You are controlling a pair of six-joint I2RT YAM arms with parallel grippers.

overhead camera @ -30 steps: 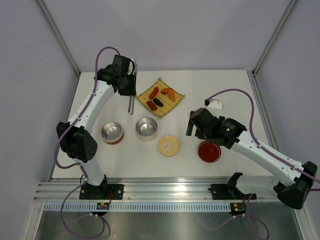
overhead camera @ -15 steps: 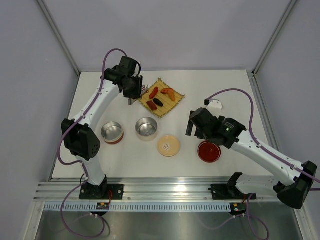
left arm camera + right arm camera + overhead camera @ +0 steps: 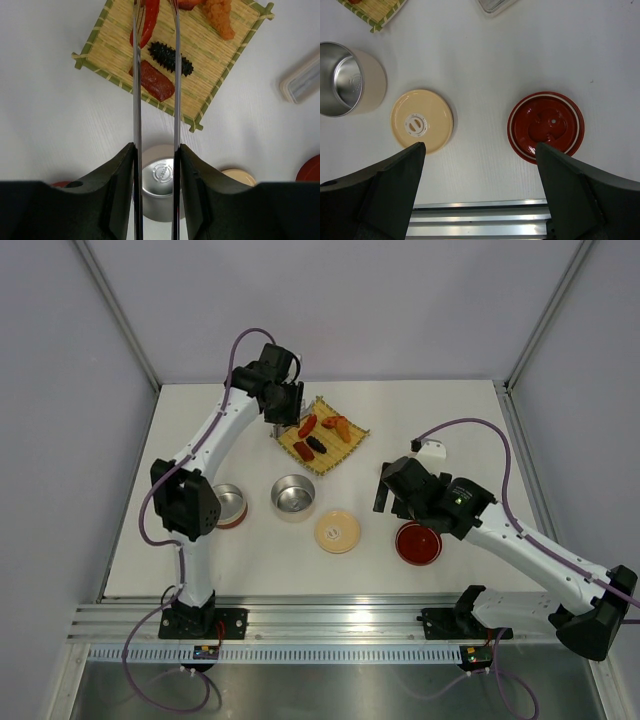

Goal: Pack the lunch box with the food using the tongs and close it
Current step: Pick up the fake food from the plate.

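My left gripper [image 3: 283, 408] is shut on the tongs [image 3: 136, 100] at the mat's left corner. The two silver arms run forward between my fingers [image 3: 117, 175], a little apart. They straddle a long red piece of the food [image 3: 150, 20] on the woven mat [image 3: 210, 80]. A black spiky piece [image 3: 170, 57], a red-brown piece [image 3: 152, 80] and an orange piece [image 3: 220, 17] lie beside it. The tong tips run off the top of the view. The lunch box [image 3: 293, 497] stands open and empty, its cream lid [image 3: 338, 531] flat beside it. My right gripper [image 3: 395, 495] hangs open above the table.
A red-brown tin [image 3: 232, 505] sits left of the lunch box, partly behind my left arm. A red lid [image 3: 418, 543] lies right of the cream lid. A translucent case [image 3: 430, 448] rests at the right. The rail [image 3: 480, 210] runs along the near table edge.
My left arm has swung right and back, carrying the tongs from left of the mat to over the food. The tong arms have spread slightly. The right arm has not moved.
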